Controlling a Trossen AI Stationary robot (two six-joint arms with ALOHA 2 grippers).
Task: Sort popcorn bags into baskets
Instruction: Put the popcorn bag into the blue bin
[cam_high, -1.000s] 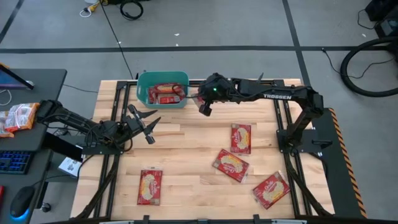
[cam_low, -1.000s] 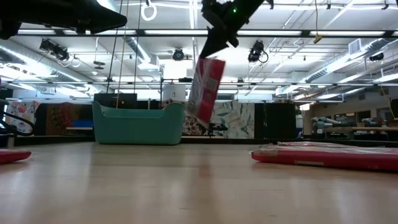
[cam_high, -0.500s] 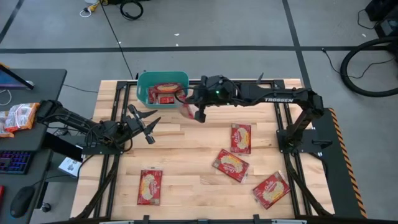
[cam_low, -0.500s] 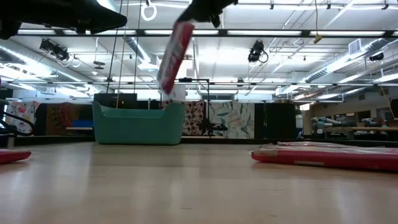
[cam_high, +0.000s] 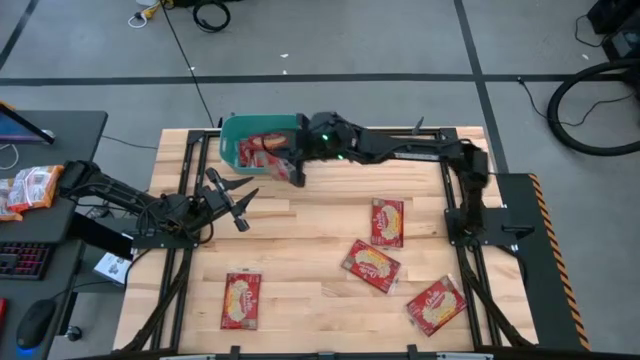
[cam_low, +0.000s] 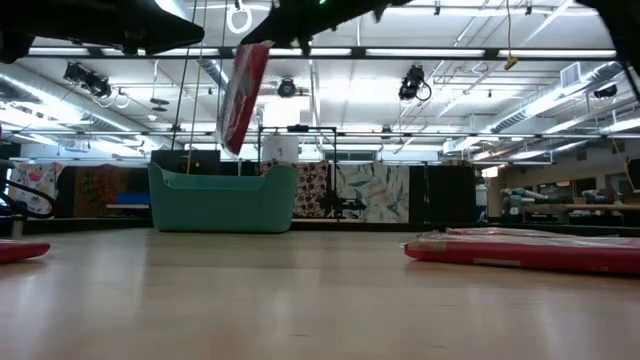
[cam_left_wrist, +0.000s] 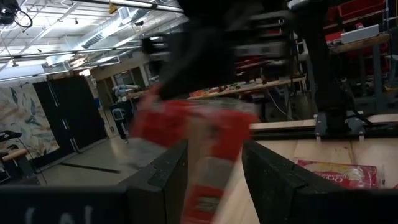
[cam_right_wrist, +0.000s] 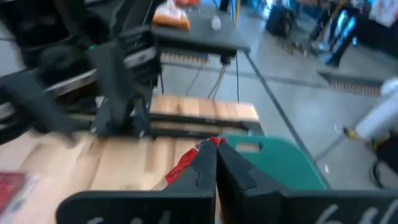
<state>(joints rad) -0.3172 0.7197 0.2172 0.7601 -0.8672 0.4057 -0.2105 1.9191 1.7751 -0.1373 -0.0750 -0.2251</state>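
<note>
My right gripper (cam_high: 293, 162) reaches out to the teal basket (cam_high: 228, 135) at the table's far edge and is shut on a red popcorn bag (cam_low: 241, 100). The bag hangs high above the basket's right end (cam_low: 280, 198). More red bags (cam_high: 262, 148) lie inside the basket. Several bags lie flat on the table: one near the left (cam_high: 241, 300) and three on the right (cam_high: 388, 222), (cam_high: 371, 265), (cam_high: 436, 305). My left gripper (cam_high: 235, 198) waits open just on the near side of the basket, touching nothing. My right gripper pinches the bag between its two shut fingers at the bag's upper edge (cam_low: 256, 48), coming nearly level from the right. The bag is lifted clear and hangs below the fingers, tilted, its lower end (cam_low: 232, 145) free in the air. Its red edge (cam_right_wrist: 186, 163) shows beside the fingers.
The left arm (cam_high: 110, 190) lies along the table's left side. A side desk to the left holds paler orange-and-white packets (cam_high: 30, 188) and a keyboard. Bare wood spreads across the table's middle (cam_high: 310, 230). The right arm's base (cam_high: 480, 215) stands at the right edge.
My right gripper has moved toward the table's left, from beside the basket's right end to over it, carrying the bag and staying shut. The hanging bag has travelled with it and swung, showing more edge-on in the low view now.
</note>
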